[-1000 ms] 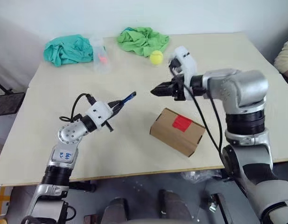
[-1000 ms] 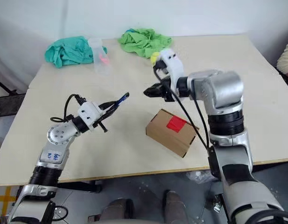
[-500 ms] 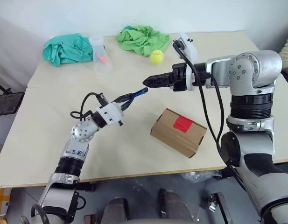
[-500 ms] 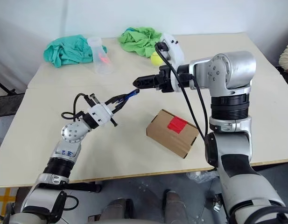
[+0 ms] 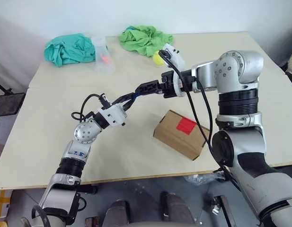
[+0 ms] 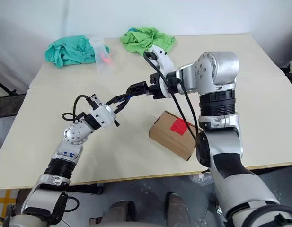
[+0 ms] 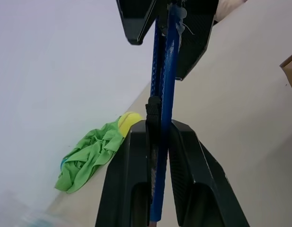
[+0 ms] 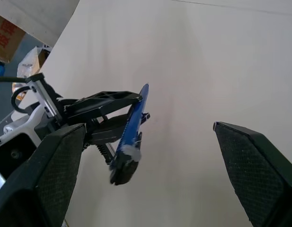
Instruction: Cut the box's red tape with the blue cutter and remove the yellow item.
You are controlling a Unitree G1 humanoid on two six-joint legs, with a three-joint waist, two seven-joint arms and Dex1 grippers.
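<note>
Handover of the cutter [image 5: 132,96] above the table [image 5: 51,142]. The left gripper [image 5: 128,99] is clamped on the cutter's lower shaft and holds it raised over the table's middle; the right gripper [image 5: 146,88], fingers spread wide, brackets the cutter's free end without yet gripping it. To do the step well, the right fingers should close squarely on the shaft with the darker tip pointing clear of the palm, and the left should let go only once that grip is firm, so the tool neither twists nor drops. The box [image 5: 181,134] lies near the front edge, right of centre, flaps shut, red tape [image 5: 186,125] intact on its top face; the yellow item is outside it, by the green cloth. Along the far edge lie a teal cloth [image 5: 70,48], a clear cup [image 5: 102,55], a green cloth [image 5: 144,39] and, just beside it, what appears to be a tennis ball [image 7: 128,120]. The tabletop is pale and matt; a plain white wall [image 5: 136,14] stands behind it
</note>
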